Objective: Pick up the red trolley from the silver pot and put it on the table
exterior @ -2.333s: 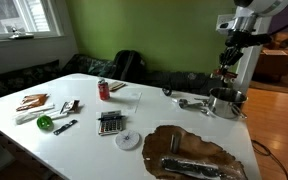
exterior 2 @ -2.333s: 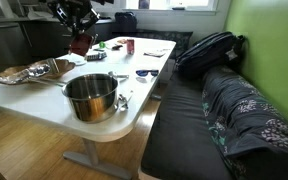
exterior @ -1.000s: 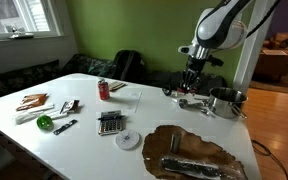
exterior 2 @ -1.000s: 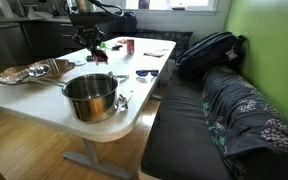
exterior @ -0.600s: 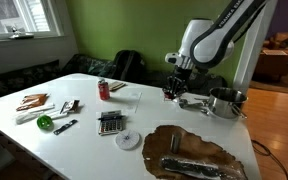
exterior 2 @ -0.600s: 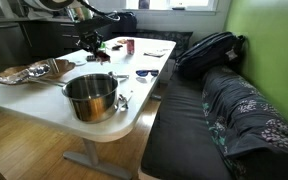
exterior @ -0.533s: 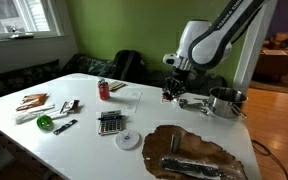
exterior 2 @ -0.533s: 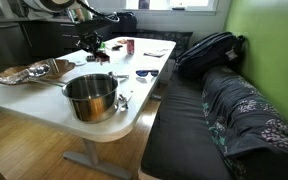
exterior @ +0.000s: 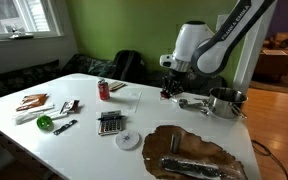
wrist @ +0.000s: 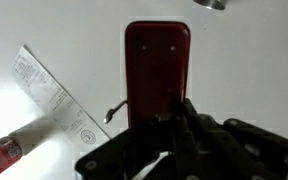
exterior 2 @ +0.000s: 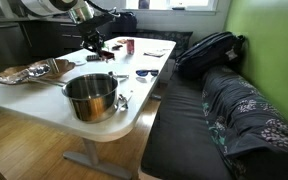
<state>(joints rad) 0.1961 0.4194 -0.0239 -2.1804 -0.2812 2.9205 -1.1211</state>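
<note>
Well away from the silver pot (exterior: 224,101), your end effector (exterior: 169,92) has swung across and sunk low over the white tabletop (exterior: 84,135), apparently clamped on the red trolley (wrist: 157,70); only the release seems left.

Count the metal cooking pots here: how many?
1: the shiny round steel pot stands at the rounded end of the large white table, beside a loose silver utensil. None seems hidden.
</note>
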